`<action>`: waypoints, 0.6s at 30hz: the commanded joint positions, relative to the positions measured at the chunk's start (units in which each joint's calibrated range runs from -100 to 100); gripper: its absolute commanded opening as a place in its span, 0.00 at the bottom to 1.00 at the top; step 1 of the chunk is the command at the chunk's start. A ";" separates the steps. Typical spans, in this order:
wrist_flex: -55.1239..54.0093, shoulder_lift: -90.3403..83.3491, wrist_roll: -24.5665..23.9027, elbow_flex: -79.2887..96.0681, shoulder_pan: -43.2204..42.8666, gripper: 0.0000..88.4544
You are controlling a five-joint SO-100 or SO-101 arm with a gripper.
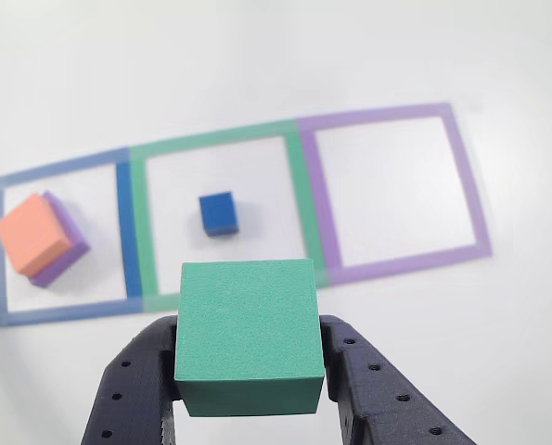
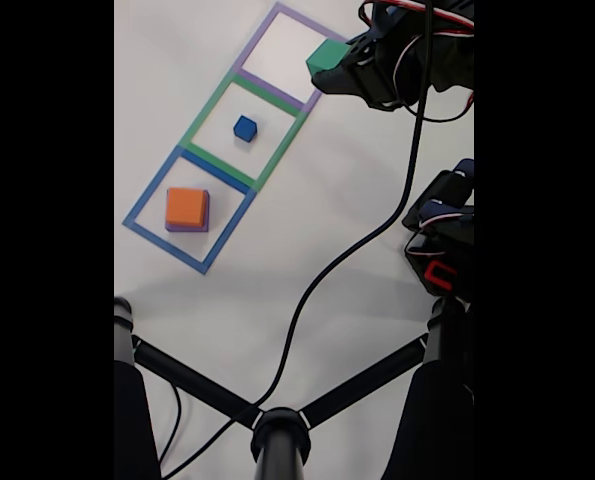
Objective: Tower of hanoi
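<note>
Gripping green cube (image 1: 248, 336) in gripper (image 1: 248, 371), orange cube (image 1: 34, 234) on purple cube (image 1: 69, 243)

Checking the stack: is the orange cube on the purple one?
Yes: orange cube sits on the purple cube, slightly offset.

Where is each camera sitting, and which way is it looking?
Other view: sits just behind the gripper, looking forward and down past the green cube it holds to the three square outlines; both black fingers show.
Fixed view: sits high above, looking down at the white table; the arm shows.
Both share the green cube, blue cube, and orange cube on the purple cube.
</note>
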 commanded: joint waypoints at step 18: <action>9.44 -2.92 -9.74 -12.45 -18.48 0.03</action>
